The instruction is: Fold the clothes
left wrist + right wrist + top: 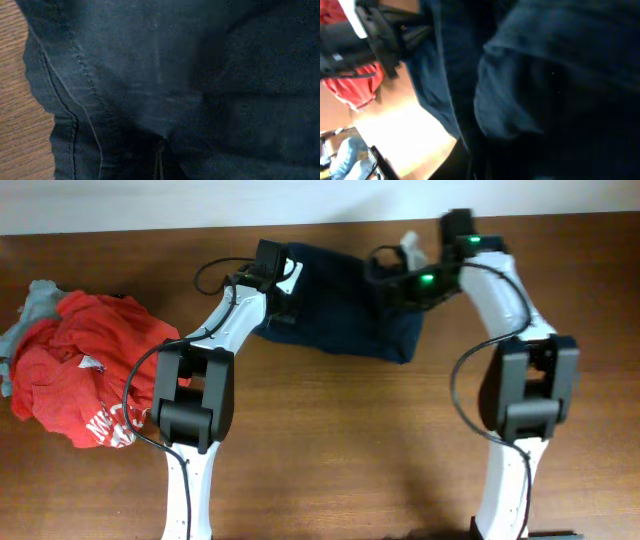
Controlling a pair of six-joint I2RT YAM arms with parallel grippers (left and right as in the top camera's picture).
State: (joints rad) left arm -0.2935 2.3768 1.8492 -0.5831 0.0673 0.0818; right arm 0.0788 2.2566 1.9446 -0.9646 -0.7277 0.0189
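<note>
A dark blue denim garment (340, 310) lies bunched at the back middle of the wooden table. My left gripper (283, 285) is at its left edge and my right gripper (388, 275) is at its upper right corner. In the left wrist view the denim (175, 75) fills the frame, with a seam down the left and a pinched crease at the bottom centre where the jaws hold it. In the right wrist view the denim (560, 75) hangs in folds over the jaws and hides the fingers.
A pile of red clothes (85, 370) with a grey garment (30, 305) sits at the table's left side; the red also shows in the right wrist view (355, 90). The table's back edge is close behind both grippers.
</note>
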